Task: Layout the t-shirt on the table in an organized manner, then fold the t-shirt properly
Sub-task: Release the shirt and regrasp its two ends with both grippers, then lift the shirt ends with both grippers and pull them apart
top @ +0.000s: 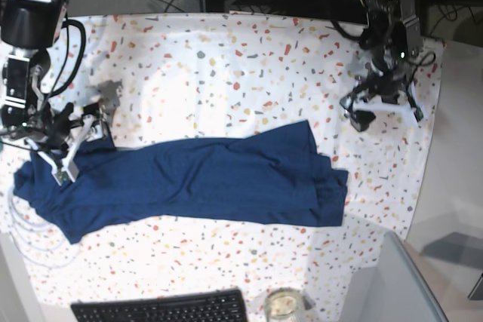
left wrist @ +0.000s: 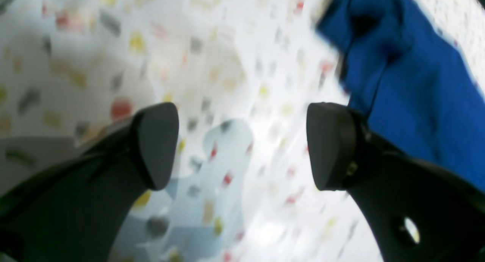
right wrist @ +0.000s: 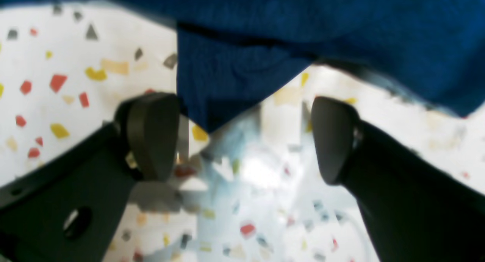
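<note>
Dark navy t-shirt point(top: 189, 182) stretched in a rumpled band across the lower middle of the speckled table point(top: 249, 58), right gripper point(right wrist: 242, 135) spread wide and empty at its left end, left gripper point(left wrist: 242, 144) wide open, empty, upper right.

The base camera looks straight down from high above on the whole table point(top: 249, 58), while each wrist camera peers close past its own fingers point(left wrist: 159, 144) at speckled cover and the t-shirt point(right wrist: 341, 31) edge beyond.
</note>
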Controlling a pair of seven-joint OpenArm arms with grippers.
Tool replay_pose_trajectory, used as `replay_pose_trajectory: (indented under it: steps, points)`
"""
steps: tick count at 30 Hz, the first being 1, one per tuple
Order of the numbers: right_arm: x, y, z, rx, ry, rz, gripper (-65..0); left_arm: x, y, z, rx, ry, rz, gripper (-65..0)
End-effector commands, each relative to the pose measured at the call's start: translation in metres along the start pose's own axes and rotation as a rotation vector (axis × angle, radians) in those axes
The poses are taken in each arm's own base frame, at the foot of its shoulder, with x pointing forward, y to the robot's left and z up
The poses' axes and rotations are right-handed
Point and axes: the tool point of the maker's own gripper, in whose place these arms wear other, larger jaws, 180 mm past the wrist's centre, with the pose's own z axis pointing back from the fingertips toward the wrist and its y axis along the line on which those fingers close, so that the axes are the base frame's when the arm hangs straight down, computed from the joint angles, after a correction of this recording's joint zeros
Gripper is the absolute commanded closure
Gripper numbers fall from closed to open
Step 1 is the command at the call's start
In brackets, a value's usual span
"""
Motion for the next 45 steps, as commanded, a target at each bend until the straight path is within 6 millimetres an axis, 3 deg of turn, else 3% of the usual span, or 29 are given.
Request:
replay_pose_trajectory:
  steps: [1, 8, 10, 13, 14, 17, 23, 28, 30, 35, 39, 40, 42, 45]
  points:
    - [0.018, -0.009, 0.002, -0.008, -0.05, -0.007, -51.3, 0.011, -0.007, 0.003, -0.036, -0.041, -0.016, -49.2]
    - [0.012, -0.002, -0.026, 0.06, -0.037, -0.106, -48.3, -0.009, 0.001, 0.01, -0.036, 0.003, -0.034, -48.9]
    - [0.009, -0.001, -0.027, 0.064, -0.044, -0.113, -35.3, -0.011, 0.0, 0.01, -0.039, 0.007, -0.037, -48.9]
    - [-0.01, 0.003, -0.026, 0.064, -0.027, -0.115, -3.3, -0.012, -0.004, 0.01, -0.045, 0.007, -0.03, -48.9]
    - [-0.016, 0.005, -0.024, 0.061, -0.025, -0.108, 0.0, -0.012, -0.007, 0.009, -0.049, 0.006, -0.023, -48.9]
    - [-0.033, 0.015, -0.014, 0.052, -0.035, -0.075, -3.2, -0.011, -0.016, 0.007, -0.065, 0.002, -0.014, -48.9]
    - [-0.059, 0.035, 0.015, 0.03, -0.063, -0.004, 0.0, -0.029, -0.073, -0.005, -0.184, 0.052, -0.063, -48.9]
    - [-0.064, 0.037, 0.022, 0.023, -0.068, 0.013, 0.0, -0.043, -0.11, -0.023, -0.238, 0.103, -0.052, -48.7]
    - [-0.064, 0.037, 0.022, 0.023, -0.067, 0.012, 0.0, -0.048, -0.115, -0.029, -0.228, 0.114, -0.009, -48.7]
    - [-0.064, 0.036, 0.022, 0.021, -0.067, 0.015, 0.0, -0.054, -0.102, -0.034, -0.174, 0.121, 0.097, -48.7]
    - [-0.063, 0.036, 0.023, 0.02, -0.068, 0.016, 0.0, -0.065, -0.105, -0.035, -0.175, 0.15, 0.092, -47.7]
    - [-0.063, 0.036, 0.023, 0.02, -0.07, 0.016, 0.0, -0.066, -0.107, -0.036, -0.18, 0.155, 0.085, -45.1]
    - [-0.064, 0.037, 0.023, 0.021, -0.067, 0.015, -0.6, -0.069, -0.109, -0.037, -0.186, 0.167, 0.081, -32.6]
    - [-0.07, 0.036, 0.023, 0.02, -0.032, 0.015, -13.1, -0.066, -0.107, -0.035, -0.183, 0.158, 0.088, -2.3]
